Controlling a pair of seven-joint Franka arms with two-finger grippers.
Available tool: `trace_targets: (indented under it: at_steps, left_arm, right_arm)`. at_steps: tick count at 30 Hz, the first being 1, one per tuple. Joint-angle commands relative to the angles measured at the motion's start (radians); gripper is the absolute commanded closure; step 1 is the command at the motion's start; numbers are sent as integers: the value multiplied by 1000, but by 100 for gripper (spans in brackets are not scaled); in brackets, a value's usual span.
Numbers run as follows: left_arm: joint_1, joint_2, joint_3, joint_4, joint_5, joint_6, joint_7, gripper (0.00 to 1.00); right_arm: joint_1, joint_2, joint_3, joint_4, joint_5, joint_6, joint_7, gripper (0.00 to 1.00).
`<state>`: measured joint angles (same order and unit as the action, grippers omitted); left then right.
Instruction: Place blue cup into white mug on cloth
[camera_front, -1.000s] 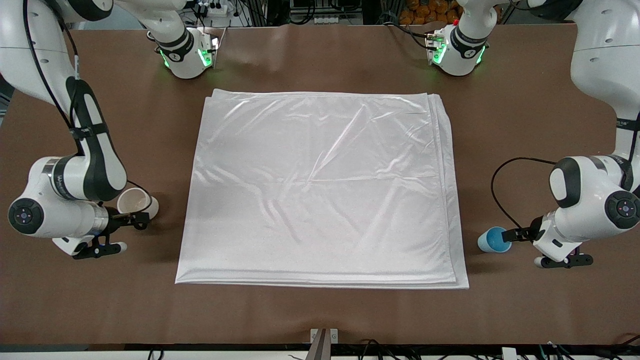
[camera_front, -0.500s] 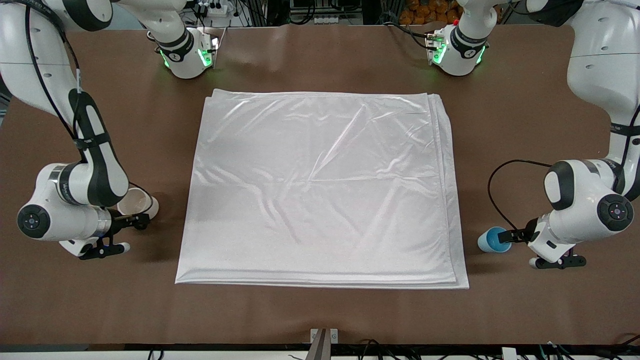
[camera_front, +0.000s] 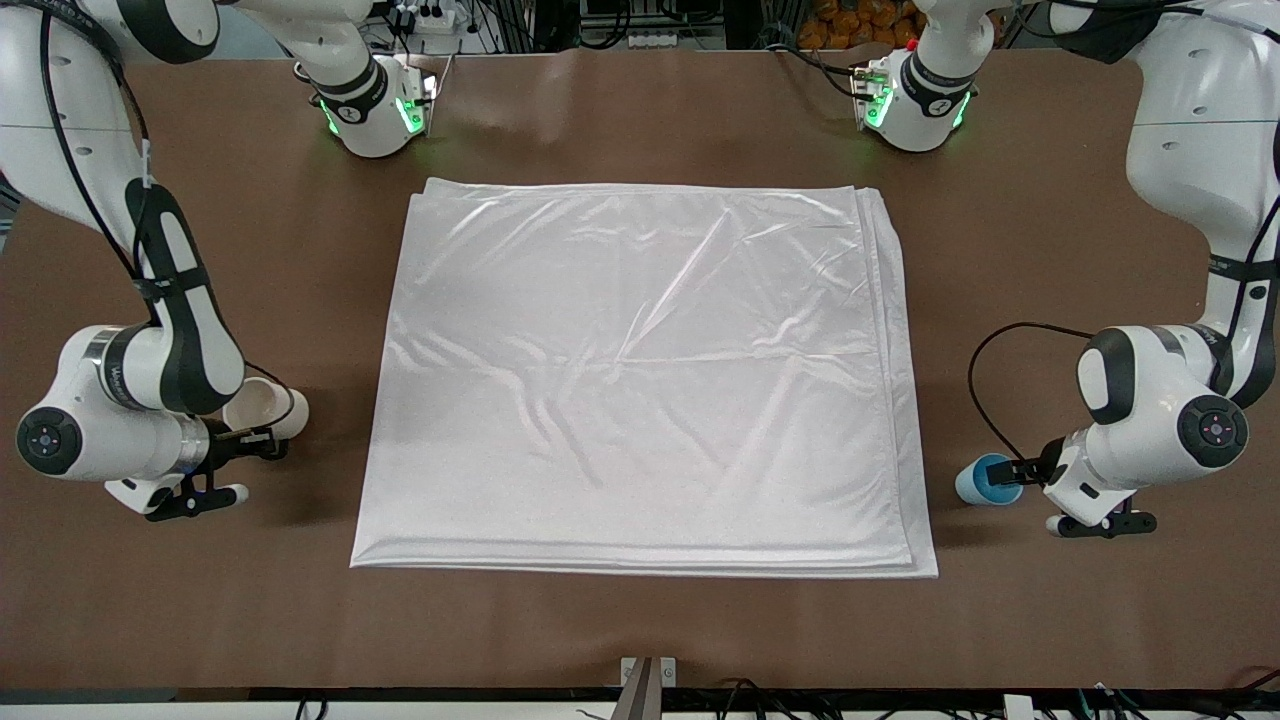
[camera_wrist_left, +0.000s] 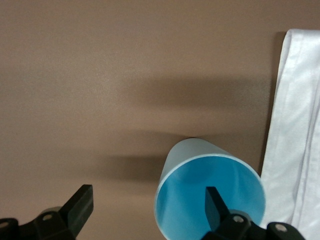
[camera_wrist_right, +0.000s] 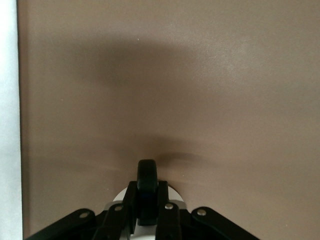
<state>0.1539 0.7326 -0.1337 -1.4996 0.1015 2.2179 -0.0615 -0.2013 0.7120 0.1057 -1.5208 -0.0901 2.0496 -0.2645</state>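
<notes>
- The right end effector (camera_front: 262, 440) is gripping the mug (camera_front: 262, 409) by its rim, fingers closed on the wall, near the worktop edge at the right arm's end; a rim grip is leaving most of the mouth clear to receive the cup.
- The mug is sitting tipped, apparently just off the worktop (camera_front: 640, 620), though the lift is hard to confirm.
- The left end effector (camera_front: 1015, 470) is standing open at the cup (camera_front: 985, 479), one finger (camera_wrist_left: 216, 204) inside the rim and the other (camera_wrist_left: 77, 206) well outside, so it is not yet pinching the wall.
- The cup is resting on the worktop near the edge at the left arm's end, just beside the cloth (camera_front: 640, 380).
- The cloth is lying bare mid-worktop, awaiting the mug first, then the cup.
</notes>
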Motion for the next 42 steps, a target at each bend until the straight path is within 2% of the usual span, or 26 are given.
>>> trace_targets:
  at_steps: [1, 6, 14, 15, 23, 29, 36, 42]
  left_arm:
    - [-1, 10, -4, 10, 32, 9, 6, 11]
    - [-7, 11, -4, 9, 30, 9, 5, 34]
    - [-19, 11, -4, 9, 29, 9, -7, 89]
    - [-19, 11, -6, 9, 29, 9, -7, 98]
    - [-17, 5, -6, 7, 29, 9, -12, 100]
    - [-19, 1, -4, 9, 29, 9, -9, 100]
    - [-19, -7, -14, 12, 30, 8, 0, 100]
    - [-22, -24, -15, 15, 30, 9, 8, 100]
  right_arm:
    - [-10, 9, 12, 24, -5, -16, -12, 100]
    - [-6, 0, 17, 28, -2, -32, -4, 100]
    - [6, -9, 23, 71, 26, -114, 36, 100]
    - [8, -9, 25, 74, 26, -121, 45, 100]
    - [33, -17, 35, 85, 26, -146, 135, 100]
    - [34, -25, 68, 85, 24, -166, 229, 100]
    - [36, -42, 120, 85, 24, -190, 346, 100]
    - [46, -52, 181, 85, 23, -206, 526, 100]
